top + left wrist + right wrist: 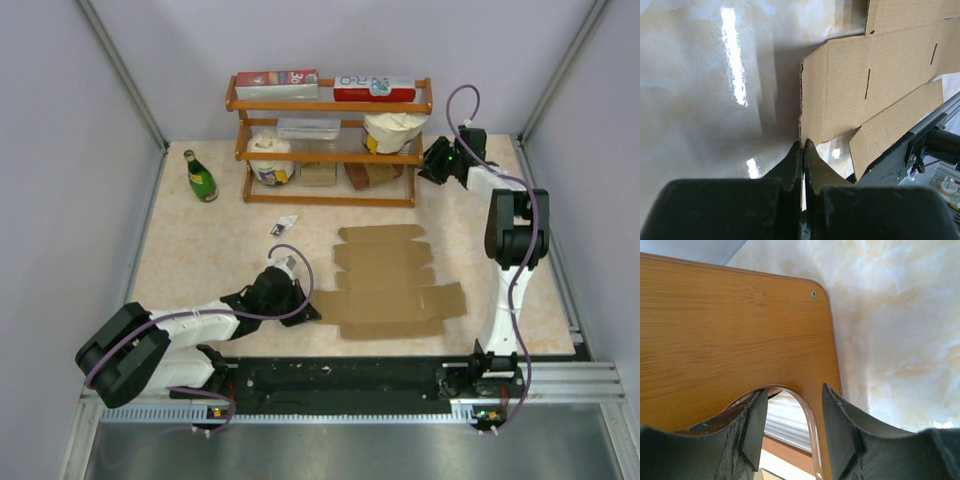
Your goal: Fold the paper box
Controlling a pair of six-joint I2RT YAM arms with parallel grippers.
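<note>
- My left gripper (311,307) (803,148) is fully shut, its jaws closed on the edge of the box's left end flap; the tips sit low on the table (200,250) (700,100), right at the left edge of the box (390,285) (850,80).
- My right gripper (440,160) (792,394) is about half open and holds nothing; it is up at the far right, against the right end of the rack (330,105) (715,340), well apart from the box; its wrist view shows only the rack's wooden side panel and the arched cut-out between its fingers.
- The box lies as a flat die-cut sheet on the table, in front of the rack and between the two arms, its near edge close to the rail; slots and creases show, but every panel and flap I can see lies flat.
- Progress, as I judge it: nothing is folded yet; no wall is raised and no tab is tucked in a slot.
- Left to do: lift the side panels along their creases, fold in the end flaps and seat the tabs; I'd expect to need the right arm brought over to steady the sheet.
</note>
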